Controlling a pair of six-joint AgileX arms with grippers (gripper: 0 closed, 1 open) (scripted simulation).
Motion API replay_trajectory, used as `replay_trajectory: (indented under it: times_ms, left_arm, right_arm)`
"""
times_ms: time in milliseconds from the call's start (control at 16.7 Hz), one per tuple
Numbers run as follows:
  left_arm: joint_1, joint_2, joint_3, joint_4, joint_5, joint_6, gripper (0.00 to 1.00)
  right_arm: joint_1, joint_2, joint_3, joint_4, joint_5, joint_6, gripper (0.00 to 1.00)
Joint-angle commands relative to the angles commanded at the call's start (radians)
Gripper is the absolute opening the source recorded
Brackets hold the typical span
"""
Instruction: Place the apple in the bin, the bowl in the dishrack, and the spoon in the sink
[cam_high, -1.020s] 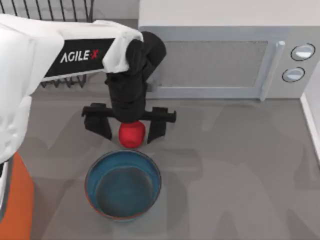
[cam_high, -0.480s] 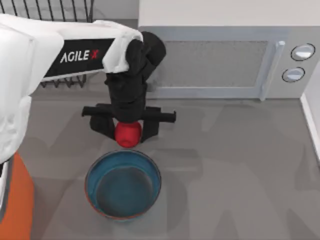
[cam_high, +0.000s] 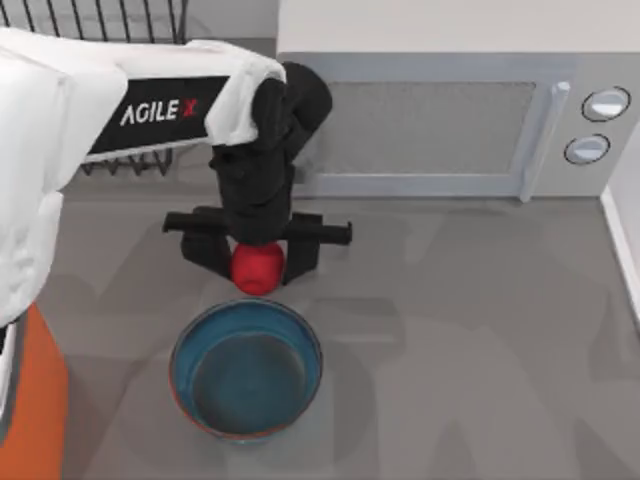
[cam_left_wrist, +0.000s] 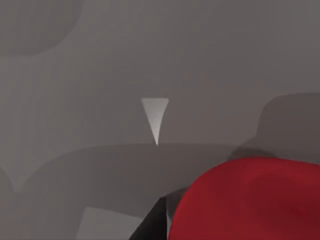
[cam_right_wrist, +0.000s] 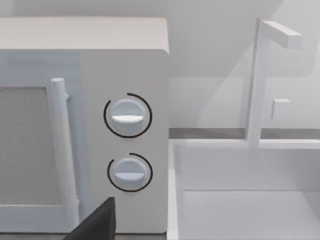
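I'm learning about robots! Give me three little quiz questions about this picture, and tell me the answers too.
1. True or false: the apple sits between the fingers of the left hand.
2. What stands closest to the apple?
A. the bowl
B. the microwave
C. the bin
3. Fill in: the inside of the bowl is coloured ____.

Key:
1. True: the black fingers press the apple on both sides.
2. A: the bowl sits just in front of the apple.
3. Blue.
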Motion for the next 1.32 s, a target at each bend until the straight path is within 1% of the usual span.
replay_trajectory:
  times_ms: [180, 480, 600, 780, 1020, 1140, 1320]
  left_arm:
    - [-0.001, -0.014, 0.064, -0.072, 0.0, -0.002, 0.0]
    - [-0.002, -0.065, 0.226, -0.306, -0.001, -0.004, 0.0]
    - [-0.002, -0.082, 0.261, -0.345, -0.001, -0.004, 0.0]
    - [-0.002, -0.084, 0.265, -0.349, -0.001, -0.003, 0.0]
    - [0.021, -0.116, 0.227, -0.348, -0.012, 0.016, 0.0]
    - [0.062, -0.191, 0.156, -0.352, -0.032, 0.048, 0.0]
    - [0.151, -0.37, -0.003, -0.366, -0.077, 0.119, 0.0]
  right_arm:
    - [0.0, 0.0, 0.0, 0.0, 0.0, 0.0, 1.0]
    - [0.0, 0.0, 0.0, 0.0, 0.0, 0.0, 1.0]
    - [0.0, 0.0, 0.0, 0.0, 0.0, 0.0, 1.0]
    - [0.0, 0.0, 0.0, 0.0, 0.0, 0.0, 1.0]
    - [0.0, 0.0, 0.0, 0.0, 0.0, 0.0, 1.0]
    - [0.0, 0.0, 0.0, 0.0, 0.0, 0.0, 1.0]
    - [0.0, 0.0, 0.0, 0.0, 0.0, 0.0, 1.0]
